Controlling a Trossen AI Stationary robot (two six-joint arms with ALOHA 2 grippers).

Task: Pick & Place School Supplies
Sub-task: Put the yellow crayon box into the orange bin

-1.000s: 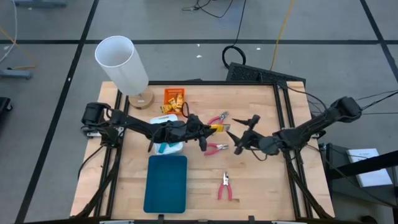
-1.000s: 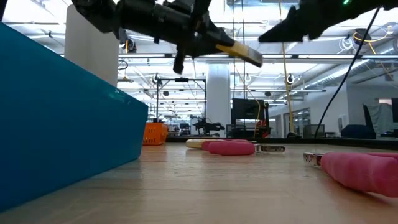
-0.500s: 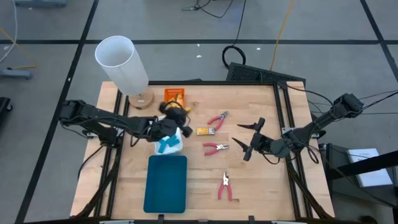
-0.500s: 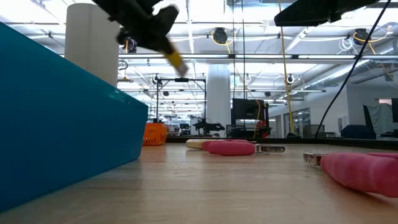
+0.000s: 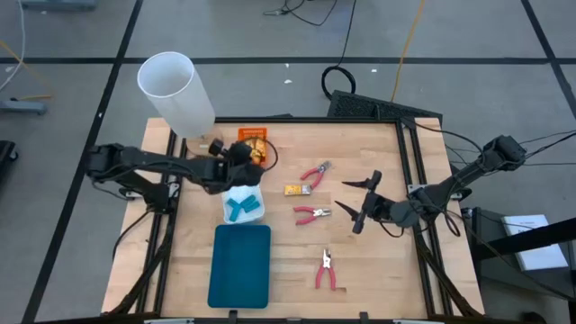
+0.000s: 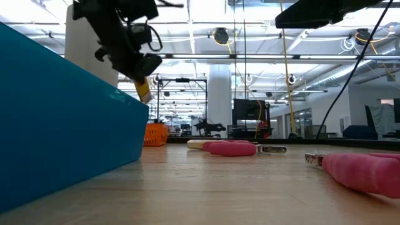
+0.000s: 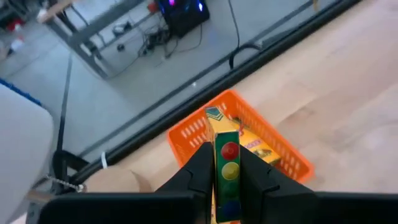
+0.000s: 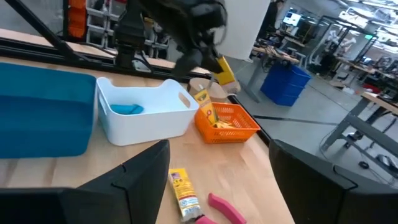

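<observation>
Left gripper hangs in the air at the near edge of the orange basket, its fingers pinching a yellow packet that bears a red and a yellow dot; in the low view the packet's tip pokes out below the dark fingers, clear of the table. Right gripper waits on the right half of the table, fingers spread wide, holding nothing.

Largest on the wooden table is the tall white cylinder at the far left corner, standing on a round wooden base. Next comes the teal tray, flat at the front edge. Just behind it sits the white bin, with light-blue pieces inside. The orange basket stands behind the bin, beside the cylinder, with more yellow packets lying in it.

Loose items lie between the two arms. One yellow packet rests flat near the table's middle. Three red-handled pliers lie apart from one another: one just behind that packet, one just in front of it, and one near the front edge, right of the teal tray.
</observation>
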